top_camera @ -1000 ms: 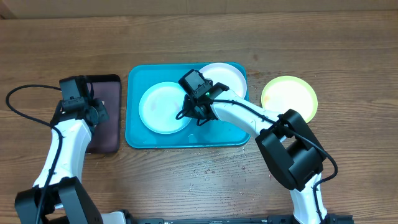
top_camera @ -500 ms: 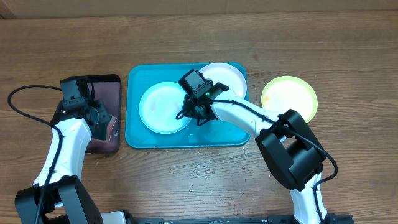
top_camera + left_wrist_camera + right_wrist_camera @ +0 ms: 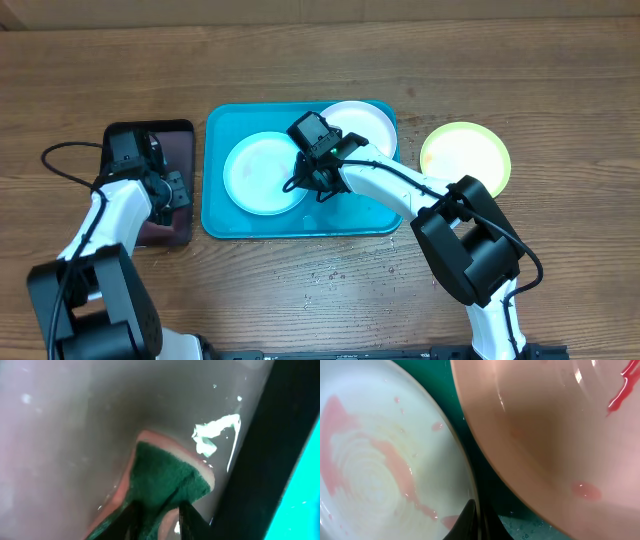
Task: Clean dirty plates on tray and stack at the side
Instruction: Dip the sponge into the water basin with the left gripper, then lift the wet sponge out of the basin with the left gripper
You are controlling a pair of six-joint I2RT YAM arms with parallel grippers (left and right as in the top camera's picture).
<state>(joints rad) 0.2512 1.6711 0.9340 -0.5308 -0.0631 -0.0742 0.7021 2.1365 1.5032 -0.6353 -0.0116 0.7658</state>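
The teal tray point(image 3: 300, 222) carries a light blue plate point(image 3: 262, 172) on its left and a white plate point(image 3: 362, 125) at its far right corner. A yellow-green plate point(image 3: 465, 157) lies on the bare wood to the tray's right. My right gripper point(image 3: 305, 180) is shut on the light blue plate's right rim. The right wrist view shows that gripper point(image 3: 476, 516) pinching the rim, pink smears on the light blue plate point(image 3: 380, 460) and a red streak on the white plate point(image 3: 545, 435). My left gripper point(image 3: 159, 512) is part open over a green sponge point(image 3: 165, 477) with a pink backing.
A small black-rimmed tray point(image 3: 185, 130) with a wet pinkish inside point(image 3: 65, 435) stands left of the teal tray, and my left gripper point(image 3: 172, 192) hangs over its right half. Water drops speckle the wood point(image 3: 330, 275) in front of the teal tray.
My left arm has swung a little to the right over the small tray, toward its right rim. The right arm and the plates have not moved.
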